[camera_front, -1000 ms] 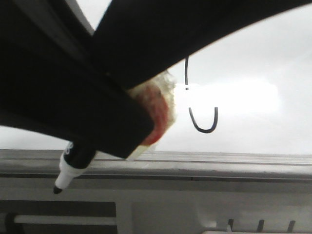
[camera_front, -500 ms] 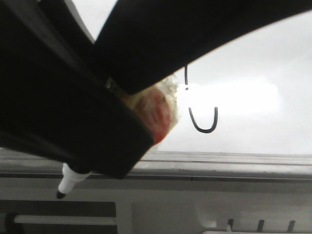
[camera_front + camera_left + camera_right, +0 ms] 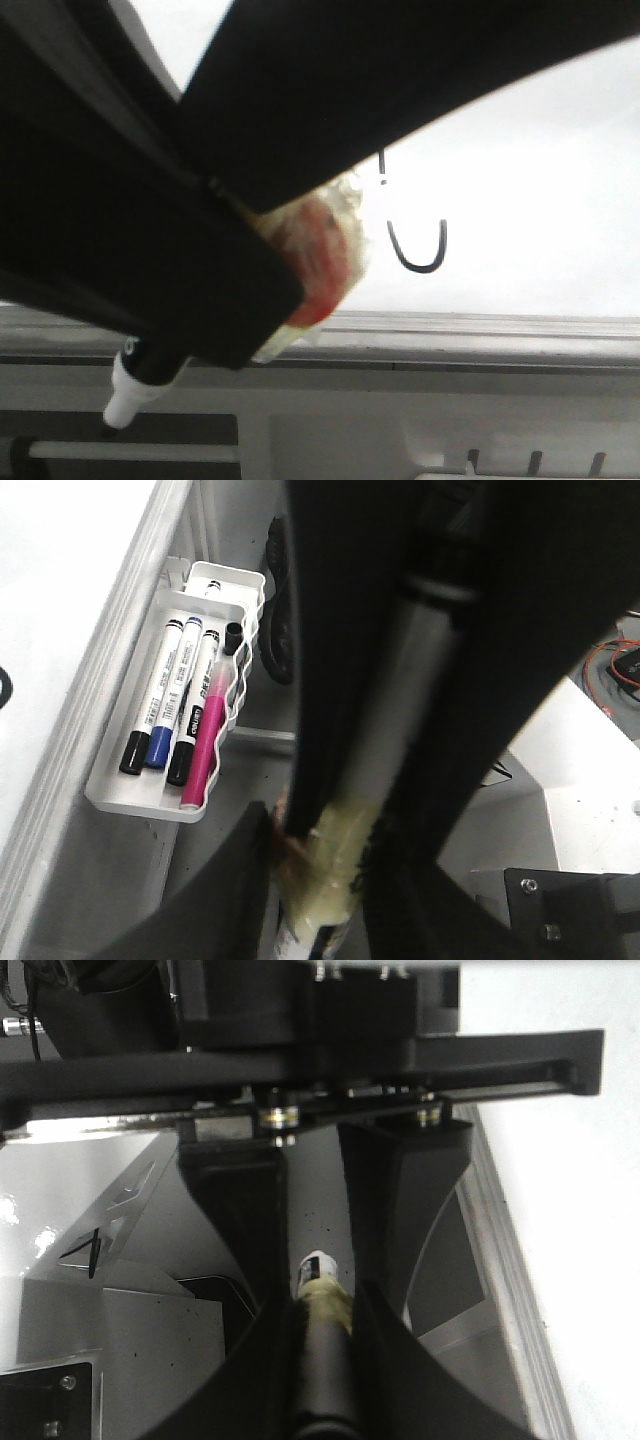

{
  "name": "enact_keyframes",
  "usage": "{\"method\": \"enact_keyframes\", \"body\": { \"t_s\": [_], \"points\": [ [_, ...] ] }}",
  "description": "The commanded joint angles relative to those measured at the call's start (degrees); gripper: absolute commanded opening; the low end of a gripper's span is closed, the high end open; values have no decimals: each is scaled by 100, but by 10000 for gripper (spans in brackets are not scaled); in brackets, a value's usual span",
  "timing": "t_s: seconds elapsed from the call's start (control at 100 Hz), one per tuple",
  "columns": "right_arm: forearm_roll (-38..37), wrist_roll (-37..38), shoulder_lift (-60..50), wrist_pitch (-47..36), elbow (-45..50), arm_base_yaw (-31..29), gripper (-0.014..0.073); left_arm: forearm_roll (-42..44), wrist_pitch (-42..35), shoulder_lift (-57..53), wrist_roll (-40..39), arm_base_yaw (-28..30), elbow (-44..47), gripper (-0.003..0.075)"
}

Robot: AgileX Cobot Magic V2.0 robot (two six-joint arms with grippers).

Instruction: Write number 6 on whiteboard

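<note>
The whiteboard (image 3: 540, 190) fills the back of the front view, with its grey ledge (image 3: 480, 330) below. The number 6 (image 3: 418, 270) shows only partly: a short bit of stem and the lower curve, the rest hidden by a black arm or washed out. The marker (image 3: 128, 395), wrapped in yellowish tape (image 3: 320, 250), points its tip down and to the left, below the ledge and off the board. My left gripper (image 3: 330, 900) is shut on the taped part. My right gripper (image 3: 318, 1310) is shut on the marker's white barrel (image 3: 322, 1360).
A white tray (image 3: 130, 795) hangs on the ledge and holds black, blue and pink markers (image 3: 165, 695). The two black arms cover most of the front view's left and top. Grey housing (image 3: 110, 1350) lies below the board.
The marker and both grippers have moved down and a little left; the tip is now lower below the ledge. The drawn line is unchanged.
</note>
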Motion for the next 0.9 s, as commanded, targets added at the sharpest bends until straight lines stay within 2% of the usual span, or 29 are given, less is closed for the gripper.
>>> {"method": "enact_keyframes", "body": {
  "t_s": [0.0, 0.31, 0.68, 0.78, 0.89],
  "points": [
    [2, -40, -58, -333, -186, -13, -64, -188, 177, -82, -52, -42, -183, 78],
    [2, -40, -58, -333, -186, -13, -64, -180, 213, -82, -61, -42, -183, -17],
    [2, -40, -58, -343, -186, -13, -53, -180, 213, -82, -61, -42, -183, -19],
    [2, -40, -103, -422, -196, -13, 55, -180, 188, -82, -61, -42, -183, -19],
    [2, -18, -267, -610, -196, -45, 273, -180, 167, -82, -61, -42, -183, -19]
  ]
}}
